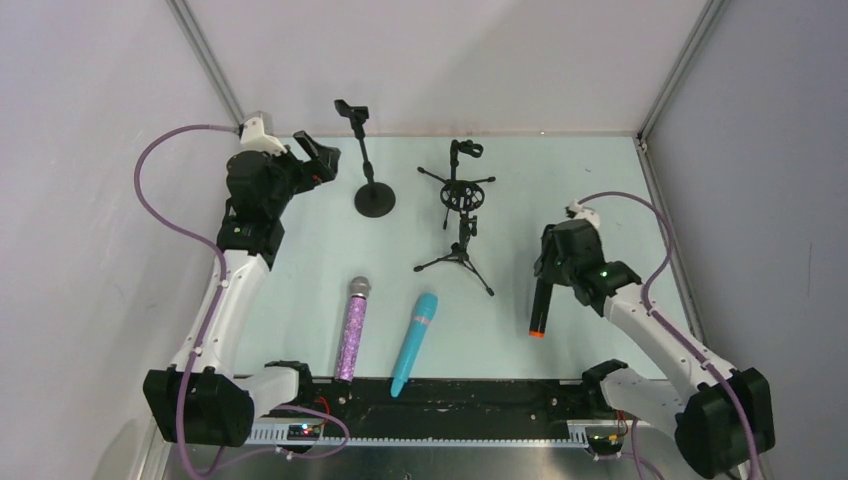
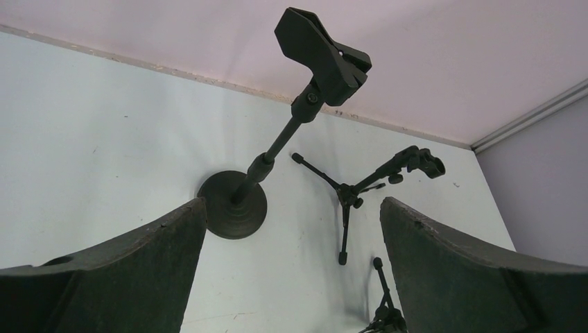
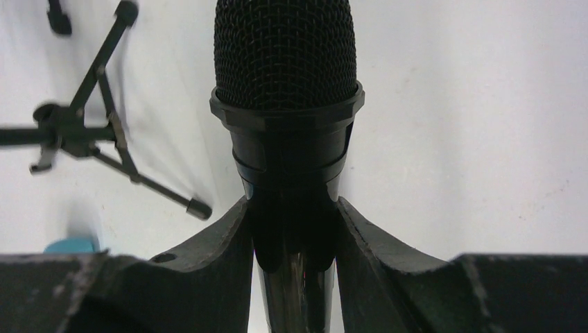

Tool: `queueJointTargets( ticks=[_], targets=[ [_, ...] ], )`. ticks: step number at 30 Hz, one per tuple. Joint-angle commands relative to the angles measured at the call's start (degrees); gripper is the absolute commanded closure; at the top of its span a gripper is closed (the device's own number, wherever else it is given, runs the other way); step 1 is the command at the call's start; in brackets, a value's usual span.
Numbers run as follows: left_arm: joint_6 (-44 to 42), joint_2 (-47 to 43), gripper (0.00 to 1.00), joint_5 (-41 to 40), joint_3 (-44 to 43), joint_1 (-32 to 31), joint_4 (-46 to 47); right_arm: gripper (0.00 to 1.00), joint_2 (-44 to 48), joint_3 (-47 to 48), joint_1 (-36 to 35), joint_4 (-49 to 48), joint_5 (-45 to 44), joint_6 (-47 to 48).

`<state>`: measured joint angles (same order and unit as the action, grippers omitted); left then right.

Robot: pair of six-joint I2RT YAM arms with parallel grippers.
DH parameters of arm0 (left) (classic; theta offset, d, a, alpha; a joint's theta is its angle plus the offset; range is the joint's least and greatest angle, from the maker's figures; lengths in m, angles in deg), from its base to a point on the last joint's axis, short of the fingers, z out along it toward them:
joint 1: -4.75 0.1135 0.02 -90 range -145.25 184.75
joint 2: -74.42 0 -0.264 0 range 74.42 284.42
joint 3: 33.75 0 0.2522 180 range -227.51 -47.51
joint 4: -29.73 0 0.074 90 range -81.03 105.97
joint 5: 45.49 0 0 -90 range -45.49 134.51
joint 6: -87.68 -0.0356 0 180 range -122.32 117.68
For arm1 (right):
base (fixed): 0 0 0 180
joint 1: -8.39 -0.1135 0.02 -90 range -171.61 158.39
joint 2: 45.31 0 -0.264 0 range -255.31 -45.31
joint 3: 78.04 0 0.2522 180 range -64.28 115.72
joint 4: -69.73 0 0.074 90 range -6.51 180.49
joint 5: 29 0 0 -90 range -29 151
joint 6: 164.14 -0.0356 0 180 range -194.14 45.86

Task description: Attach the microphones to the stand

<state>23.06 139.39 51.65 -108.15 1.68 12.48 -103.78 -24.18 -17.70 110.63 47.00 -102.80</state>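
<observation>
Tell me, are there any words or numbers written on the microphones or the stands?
No words or numbers can be read anywhere.
The purple microphone, turquoise microphone, black microphone, round-base stand and tripod stand all look plain.

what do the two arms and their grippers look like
The left arm and right arm have white links with bulky black joints and bases. A purple cable trails along each. The right wrist shows a small green light. The fingers are broad matte black wedges.
</observation>
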Motion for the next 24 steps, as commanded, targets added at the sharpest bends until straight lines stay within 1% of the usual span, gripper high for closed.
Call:
queueJointTargets(
  ticks=[1,2,4,6,11,15,18,19,20,21,22,23,24],
  targets=[
    [-0.9,-0.4,0.02,1.1,0.6,0.4,2.5,1.0,-1.2,0.1,10.8,-4.1,9.4,1.4],
    [-0.9,-0.4,0.02,1.2,0.6,0.5,2.6,1.0,-2.7,0.2,13.9,-4.5,11.9,1.4],
    [-0.8,-0.4,0.02,1.2,0.7,0.6,2.6,1.0,-5.7,0.8,17.8,-4.7,14.2,1.4],
    [-0.7,-0.3,0.02,1.4,0.7,0.5,2.7,1.0,-9.3,2.2,19.8,-3.7,14.8,1.4],
    [-0.4,0.0,0.02,2.0,0.8,0.5,3.0,1.0,-16.3,5.2,20.2,-3.2,9.5,2.1],
    [0.2,0.2,0.02,3.0,1.0,0.6,3.2,1.0,-22.0,7.3,20.3,-3.8,8.6,2.9],
    [0.2,0.1,0.02,3.1,1.0,0.6,3.1,0.97,-23.9,8.0,20.2,-3.8,7.7,4.1],
    [0.2,0.0,0.02,3.0,1.1,0.7,3.2,0.91,-24.5,8.3,20.2,-3.6,6.9,4.6],
    [0.1,0.1,0.02,2.9,1.1,0.7,3.2,0.8,-24.7,8.5,20.3,-3.3,6.6,5.1],
    [0.0,0.1,0.02,2.9,1.1,0.8,3.2,0.75,-24.9,8.6,20.3,-3.2,6.0,5.3],
    [0.1,0.1,0.02,2.9,1.1,0.8,3.2,0.66,-24.9,8.6,20.2,-3.0,5.6,5.5],
    [0.1,0.1,0.02,3.0,1.1,0.9,3.1,0.61,-24.9,8.6,20.2,-2.8,5.1,5.6],
    [0.1,0.2,0.02,3.1,1.1,0.9,3.1,0.53,-24.8,8.6,20.2,-2.8,5.0,5.7]
  ],
)
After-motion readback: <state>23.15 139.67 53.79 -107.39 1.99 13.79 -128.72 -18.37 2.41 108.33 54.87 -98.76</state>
